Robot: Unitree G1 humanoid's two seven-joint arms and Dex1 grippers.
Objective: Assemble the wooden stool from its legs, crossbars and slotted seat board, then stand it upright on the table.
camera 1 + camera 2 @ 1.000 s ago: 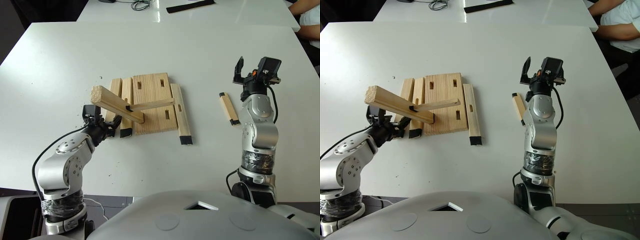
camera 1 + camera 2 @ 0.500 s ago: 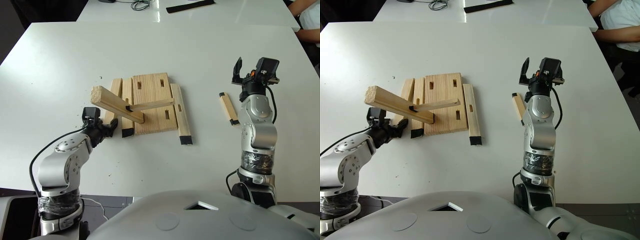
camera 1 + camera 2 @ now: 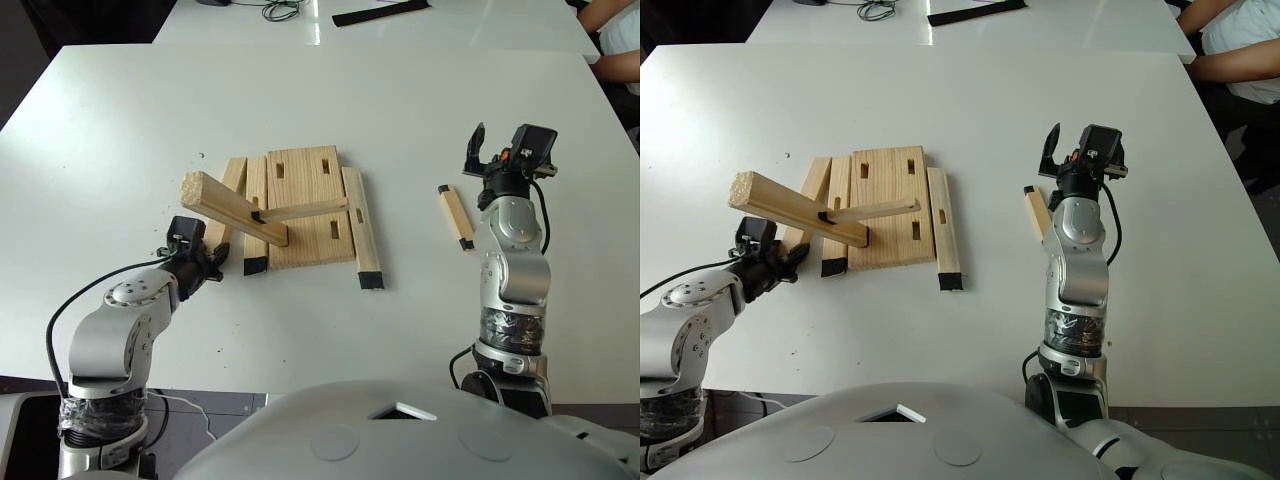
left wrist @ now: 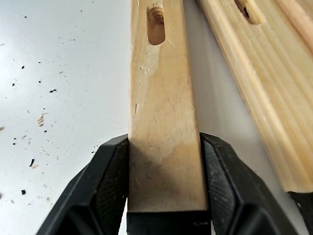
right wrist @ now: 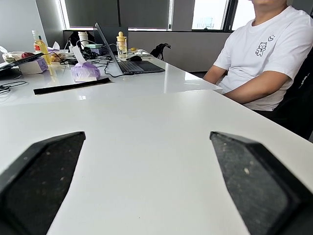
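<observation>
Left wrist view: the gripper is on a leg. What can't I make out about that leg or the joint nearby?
- Left wrist view: top edge cuts off the far end of the gripped leg, bottom edge its black cap.
- Left eye view: the tilted leg hides its middle, the left gripper its near end.
- Eye views: the crossbar's seating in the tilted leg is too small to tell.

Pale, bare matt wood of leg [image 4: 164,122] and seat board [image 3: 310,185]; smooth, glossy white table [image 3: 400,110]
</observation>
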